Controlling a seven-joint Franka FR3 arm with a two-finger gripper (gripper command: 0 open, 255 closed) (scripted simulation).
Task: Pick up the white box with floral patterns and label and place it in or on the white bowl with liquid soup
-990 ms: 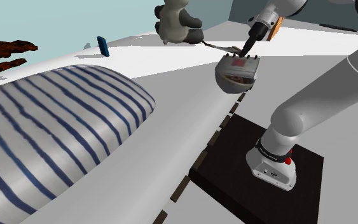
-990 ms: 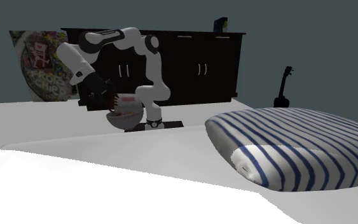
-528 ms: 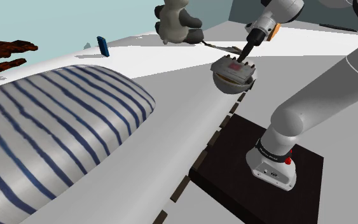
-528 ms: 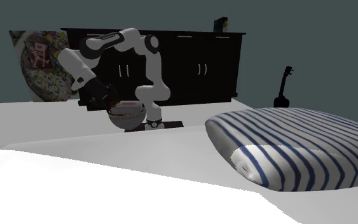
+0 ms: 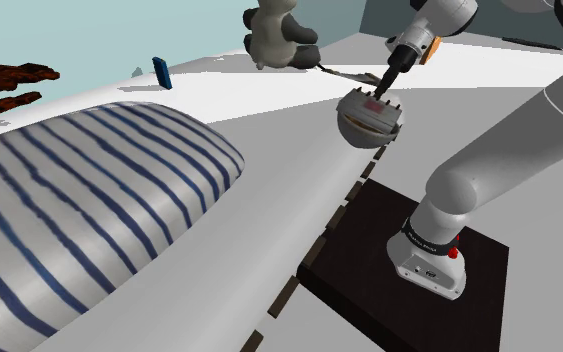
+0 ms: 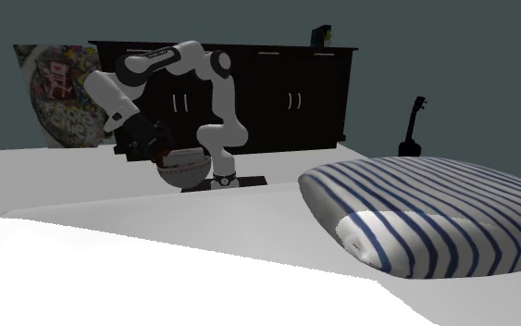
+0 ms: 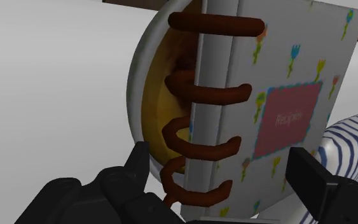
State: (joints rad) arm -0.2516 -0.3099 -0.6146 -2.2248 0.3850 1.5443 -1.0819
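Shoulder view: white box (image 5: 371, 108) lies across the rim of the white bowl (image 5: 364, 134), slightly tilted, label side up. The bowl sits on the white bed (image 5: 269, 200) near its edge, beyond the dark stand (image 5: 359, 260). Gripper (image 5: 381, 88) hangs just above the box, pointing down at it. Wrist view adds detail the others lack: brown spiral rings (image 7: 203, 95) along one edge of the box, small coloured flowers printed on its white face, a pink label (image 7: 290, 118) with a blue border reading "Recipes", and yellowish soup (image 7: 161, 121) in the part of the bowl not covered by the box. Jaws wide open, fingers (image 7: 139, 167) standing on either side of the box, gripping nothing. Second exterior view, from across the bed: bowl in front of the arm's base, striped pillow (image 6: 434, 218) in the foreground, dark cabinet (image 6: 286, 93) behind, small guitar-shaped item (image 6: 414, 125) by the wall; box markings unreadable there
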